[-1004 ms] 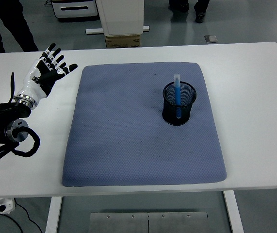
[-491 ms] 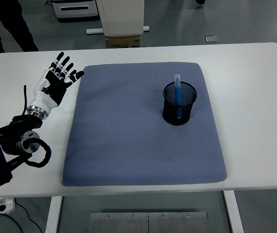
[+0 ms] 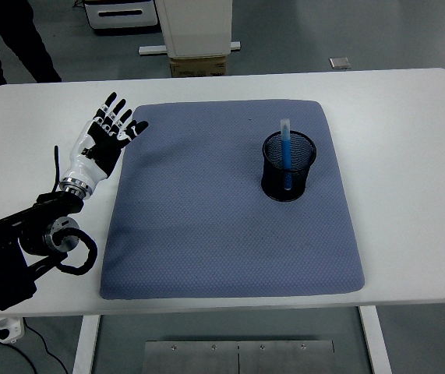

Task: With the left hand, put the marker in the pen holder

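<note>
You're looking at a white table (image 3: 409,117) whose near corners run out of the picture at left and right; its far edge is fully in view. A blue-grey mat (image 3: 222,210) covers most of the middle, lying flat, with a small dark speck near its far edge that is too small to identify.

Top of the picture is cut off: a person's dark trouser legs (image 3: 12,39) at top left, shown only from about the knee down. A white cabinet base (image 3: 195,27) and a cardboard box (image 3: 197,66) sit behind the table, both cropped.

Left arm (image 3: 19,249) comes in from the lower left, and its black upper part is cut by the picture edge. A black cable loops at the wrist. Left hand (image 3: 101,144) is over the bare table just beside the mat's far-left corner, fingertips reaching the mat's edge. It hovers above the surface. Fingers (image 3: 115,117) are spread wide and straight. It grips nothing.

Black mesh pen holder (image 3: 288,165) stands upright on the mat's right half, well apart from the hand. Blue marker (image 3: 285,148) stands inside it, its pale upper end poking above the rim. Its lower part shows only dimly through the mesh.
</note>
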